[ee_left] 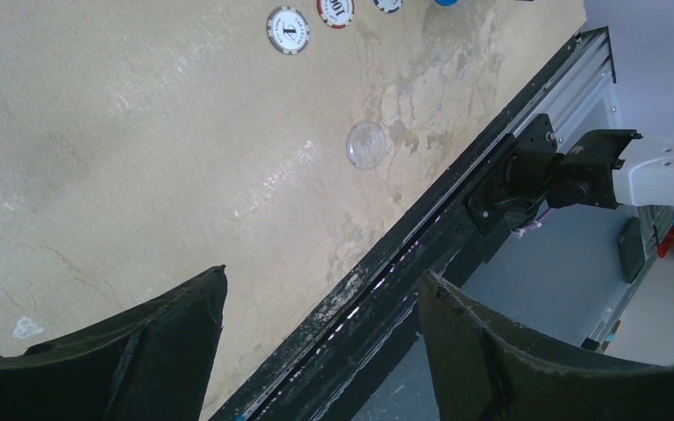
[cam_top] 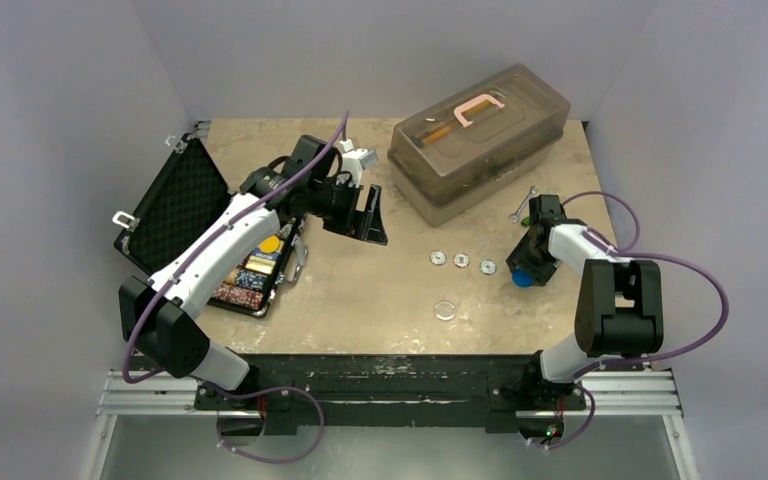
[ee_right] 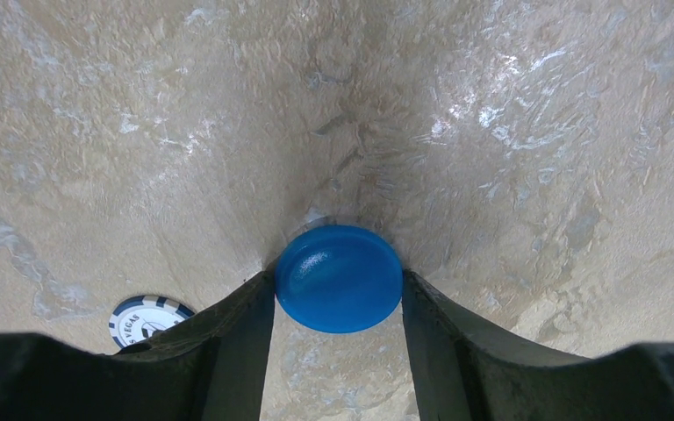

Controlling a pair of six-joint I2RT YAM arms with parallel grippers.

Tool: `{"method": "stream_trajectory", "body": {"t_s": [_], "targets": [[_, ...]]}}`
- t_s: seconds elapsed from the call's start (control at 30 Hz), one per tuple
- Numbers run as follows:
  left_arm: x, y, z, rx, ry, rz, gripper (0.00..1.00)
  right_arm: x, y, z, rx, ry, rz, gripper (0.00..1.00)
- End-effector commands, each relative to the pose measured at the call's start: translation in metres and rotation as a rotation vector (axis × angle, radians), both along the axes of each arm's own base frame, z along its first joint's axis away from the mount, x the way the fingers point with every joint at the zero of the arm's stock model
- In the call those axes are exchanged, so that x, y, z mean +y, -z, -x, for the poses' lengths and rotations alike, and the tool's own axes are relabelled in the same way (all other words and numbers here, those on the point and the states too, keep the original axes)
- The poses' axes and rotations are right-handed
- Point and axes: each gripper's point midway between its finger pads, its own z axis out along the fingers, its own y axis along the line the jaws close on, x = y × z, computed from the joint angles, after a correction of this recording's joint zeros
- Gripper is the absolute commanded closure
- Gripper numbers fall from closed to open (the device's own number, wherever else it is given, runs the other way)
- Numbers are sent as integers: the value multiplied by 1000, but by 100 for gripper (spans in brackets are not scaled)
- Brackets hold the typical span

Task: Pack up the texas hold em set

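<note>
The black briefcase [cam_top: 175, 200] lies open at the left, foam lid up, with rows of coloured chips [cam_top: 250, 275] and a yellow disc [cam_top: 271, 243] inside. My left gripper [cam_top: 372, 232] hangs open and empty above the table right of the case; in the left wrist view its jaws [ee_left: 323, 276] stand wide apart. My right gripper [cam_top: 523, 272] is shut on a blue disc [ee_right: 338, 278] at table level, one finger on each side. Three loose chips [cam_top: 462, 261] and a clear disc [cam_top: 446, 309] lie mid-table. The red card box and triangular token are out of view.
A translucent grey tub [cam_top: 480, 140] with a pink handle [cam_top: 478, 107] stands at the back right. A wrench [cam_top: 523, 205] lies beside it, just behind my right gripper. A Las Vegas chip [ee_right: 145, 317] lies left of the right fingers. The table's front rail [ee_left: 456, 228] runs below my left gripper.
</note>
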Motion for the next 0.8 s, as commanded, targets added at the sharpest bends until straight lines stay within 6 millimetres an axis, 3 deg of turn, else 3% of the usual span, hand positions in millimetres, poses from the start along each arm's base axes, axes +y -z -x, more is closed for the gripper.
{"method": "stream_trajectory", "body": {"t_s": [0.0, 0.27, 0.5, 0.67, 0.77], "targets": [[-5, -11, -2, -44, 24, 31, 23, 1, 2, -4, -11, 0, -7, 50], [-5, -9, -3, -37, 25, 31, 23, 4, -8, -5, -38, -6, -24, 57], [-6, -6, -3, -28, 25, 28, 23, 5, -22, -2, -69, 0, -26, 58], [-7, -5, -3, -23, 26, 27, 23, 13, -27, -4, -83, -3, -72, 59], [-7, -5, -3, -21, 23, 28, 23, 28, -29, -6, -100, -9, -150, 59]]}}
